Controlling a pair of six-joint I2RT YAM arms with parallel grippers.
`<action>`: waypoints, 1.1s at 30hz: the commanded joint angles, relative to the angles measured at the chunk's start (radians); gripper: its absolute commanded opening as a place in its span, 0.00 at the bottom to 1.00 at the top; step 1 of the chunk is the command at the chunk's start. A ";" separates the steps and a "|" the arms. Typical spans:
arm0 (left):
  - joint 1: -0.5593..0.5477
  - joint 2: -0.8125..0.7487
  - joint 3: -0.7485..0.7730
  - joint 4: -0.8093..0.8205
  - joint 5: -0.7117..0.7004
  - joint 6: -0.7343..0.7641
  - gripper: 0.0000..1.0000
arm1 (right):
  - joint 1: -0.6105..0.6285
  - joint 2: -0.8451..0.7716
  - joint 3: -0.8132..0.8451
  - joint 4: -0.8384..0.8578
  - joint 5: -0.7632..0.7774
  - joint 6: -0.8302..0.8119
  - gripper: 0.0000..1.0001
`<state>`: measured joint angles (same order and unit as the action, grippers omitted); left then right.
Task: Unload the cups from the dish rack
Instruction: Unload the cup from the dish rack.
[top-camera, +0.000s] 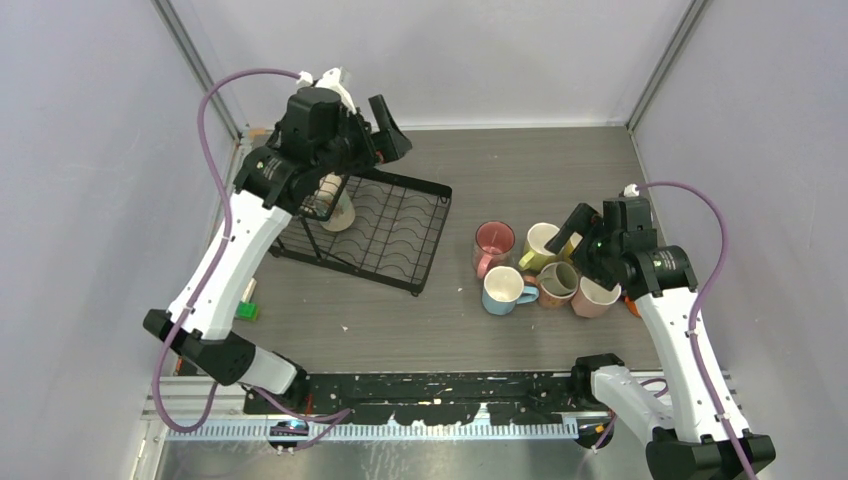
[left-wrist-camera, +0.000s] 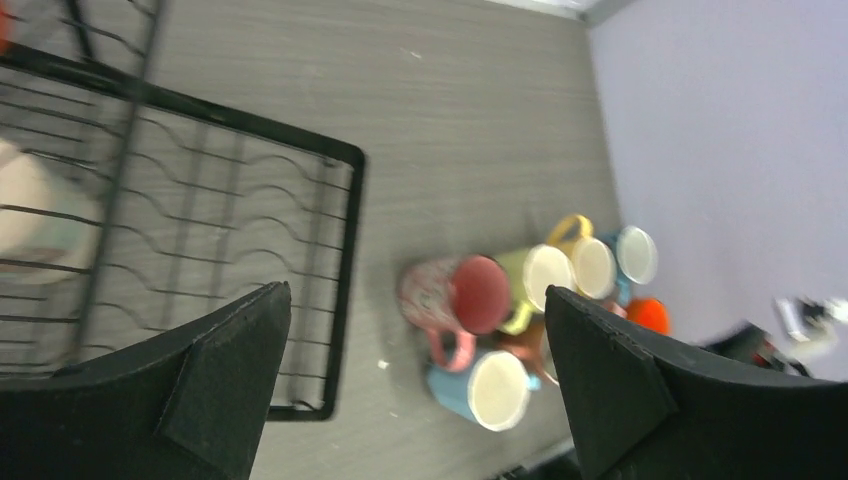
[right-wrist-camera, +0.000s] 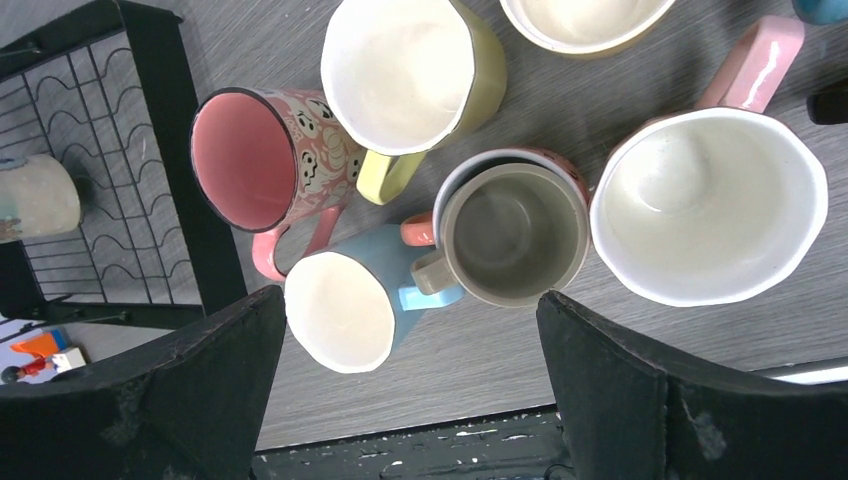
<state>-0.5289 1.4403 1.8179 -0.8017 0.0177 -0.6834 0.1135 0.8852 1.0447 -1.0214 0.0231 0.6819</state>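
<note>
Left gripper (left-wrist-camera: 412, 293): jaws spread wide, nothing between them, nothing touched. It hangs above the black wire dish rack (top-camera: 400, 232), over the flat slotted tray section. A pale beige ceramic cup (top-camera: 338, 208) sits on the rack's lower tray, partly under the upper shelf, behind the gripper and under the left wrist. In the left wrist view this cup is only a blur beyond the finger on the rack side. I cannot tell whether it stands upright or tilted.

Right gripper (right-wrist-camera: 410, 298): jaws likewise fully apart, released, gripping nothing and clear of every cup. It hovers over a tight cluster of cups on the grey wood-grain table (right-wrist-camera: 620, 110), beside the rack and off it.
- Below the gap between the fingers are a light blue mug with a cream inside (right-wrist-camera: 345, 312) and a brown mug with a grey mug nested inside (right-wrist-camera: 512, 232). The two touch each other.
- Just ahead of the fingertips is a pink patterned mug with a dark rim (right-wrist-camera: 265, 160), which is the cup nearest the rack edge. Pressed against it is a yellow-green mug with a white inside (right-wrist-camera: 405, 70).
- Ahead of the finger on the side away from the rack is a wide pale pink mug with a white inside (right-wrist-camera: 710, 205), just beside the brown mug.
- Farther ahead, one more cream-lined cup (right-wrist-camera: 580, 15) is cut off by the frame edge.
</note>
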 joint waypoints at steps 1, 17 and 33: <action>0.044 0.052 0.072 -0.095 -0.222 0.120 1.00 | -0.005 -0.021 0.046 0.028 -0.043 -0.025 1.00; 0.233 0.403 0.399 -0.198 -0.394 0.222 1.00 | -0.006 -0.041 0.066 0.022 -0.122 -0.010 1.00; 0.279 0.603 0.558 -0.211 -0.494 0.165 1.00 | -0.005 -0.083 0.101 -0.029 -0.130 -0.018 1.00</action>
<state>-0.2768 2.0438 2.3432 -1.0153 -0.4309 -0.4908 0.1135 0.8177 1.1133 -1.0428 -0.0921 0.6785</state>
